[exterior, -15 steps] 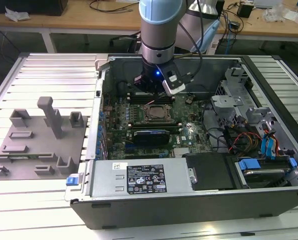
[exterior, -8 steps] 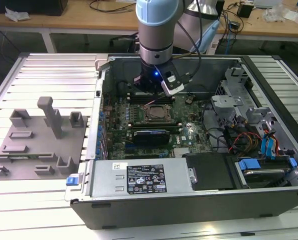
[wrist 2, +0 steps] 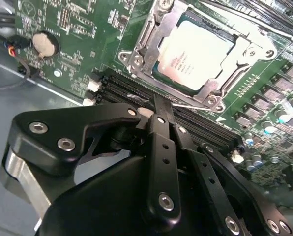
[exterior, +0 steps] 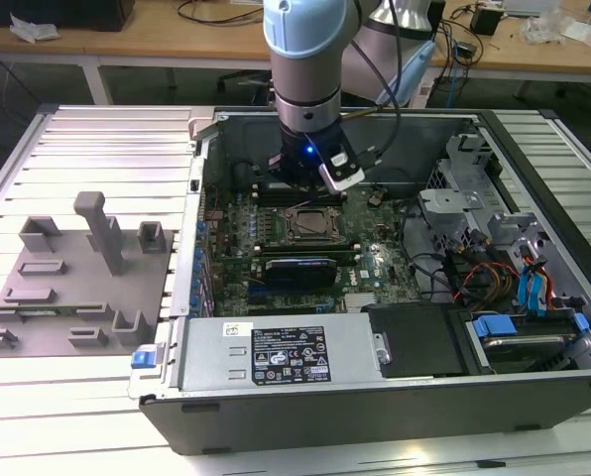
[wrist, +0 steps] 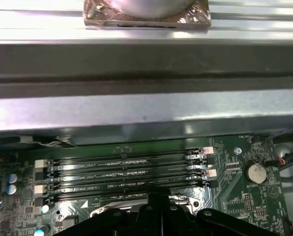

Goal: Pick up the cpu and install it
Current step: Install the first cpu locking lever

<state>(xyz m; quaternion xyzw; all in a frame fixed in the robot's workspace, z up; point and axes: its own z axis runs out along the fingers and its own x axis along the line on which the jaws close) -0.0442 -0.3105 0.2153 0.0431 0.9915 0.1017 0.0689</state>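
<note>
The cpu (wrist 2: 195, 49) sits seated in its socket just beyond the pincer (wrist 2: 161, 105), whose fingers are pressed together, holding nothing.

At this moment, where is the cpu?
In the second wrist view the cpu lies in its metal-framed socket on the motherboard, beside the black memory slots, just beyond the gripper.
</note>
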